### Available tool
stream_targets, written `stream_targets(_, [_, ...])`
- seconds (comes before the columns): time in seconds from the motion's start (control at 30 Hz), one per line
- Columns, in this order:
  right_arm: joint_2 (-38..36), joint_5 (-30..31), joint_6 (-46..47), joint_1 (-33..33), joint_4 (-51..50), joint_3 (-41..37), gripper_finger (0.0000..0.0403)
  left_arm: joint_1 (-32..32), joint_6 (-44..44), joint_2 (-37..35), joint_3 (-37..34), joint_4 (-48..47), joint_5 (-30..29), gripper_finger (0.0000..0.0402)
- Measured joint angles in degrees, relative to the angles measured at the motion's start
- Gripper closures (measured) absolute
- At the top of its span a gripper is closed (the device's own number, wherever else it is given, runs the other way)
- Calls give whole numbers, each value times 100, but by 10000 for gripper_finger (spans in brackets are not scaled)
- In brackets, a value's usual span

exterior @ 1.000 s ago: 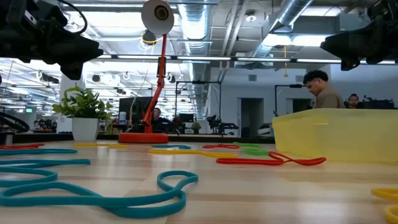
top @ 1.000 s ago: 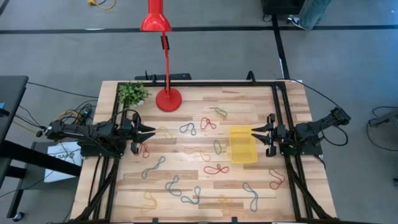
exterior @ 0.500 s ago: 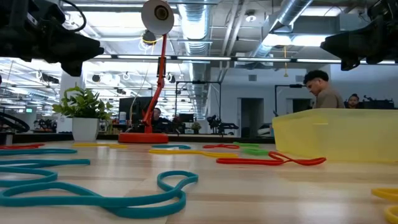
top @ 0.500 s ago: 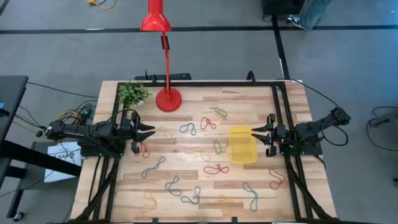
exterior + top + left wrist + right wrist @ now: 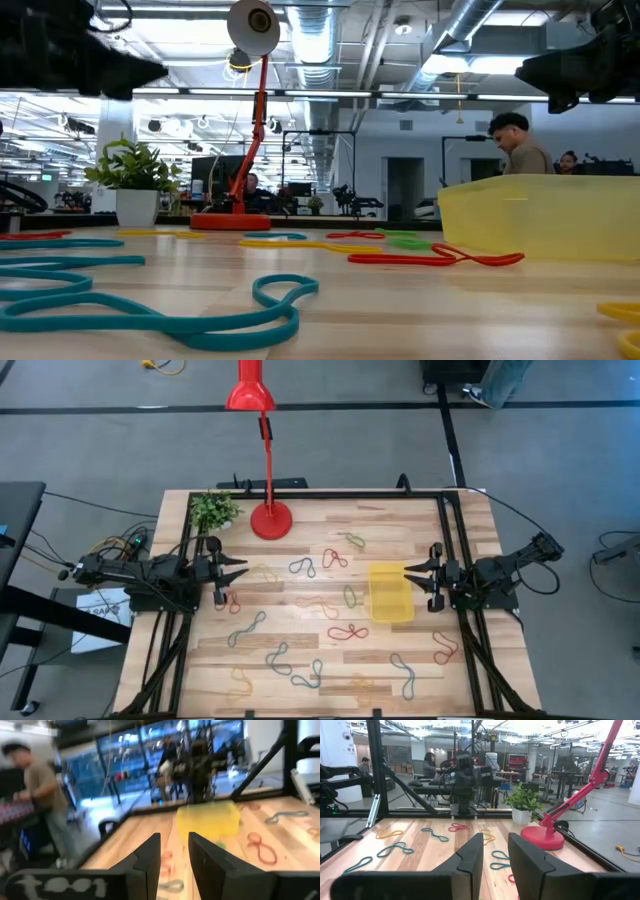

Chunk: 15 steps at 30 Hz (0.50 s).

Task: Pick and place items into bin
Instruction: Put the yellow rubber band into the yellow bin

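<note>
Left gripper [image 5: 232, 573] is held parted and empty above the table's left edge, by a red loop [image 5: 231, 601], probably the first pick. Right gripper [image 5: 415, 576] waits parted at the right edge beside the yellow bin [image 5: 390, 593], not yet loaded.

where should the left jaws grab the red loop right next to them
Come straight down on the red loop lying flat on the table beside the left gripper. It is thin and floppy, so probably pinch a single strand across one lobe, jaws straddling the band rather than the whole loop.
</note>
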Motion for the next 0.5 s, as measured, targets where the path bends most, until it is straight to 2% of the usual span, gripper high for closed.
stream_targets(0.17, [1,2,0,0,1,0,320,7,148,-2,3,639,189,310])
stream_targets(0.3, [-1,1,0,1,0,0,320,2,872,0,7,719,372,310])
stream_targets(0.4, [-1,0,0,0,-1,0,320,3,1344,-1,7,709,33,310])
stream_targets(0.5, [1,1,0,1,0,0,320,4,1413,0,7,697,-334,310])
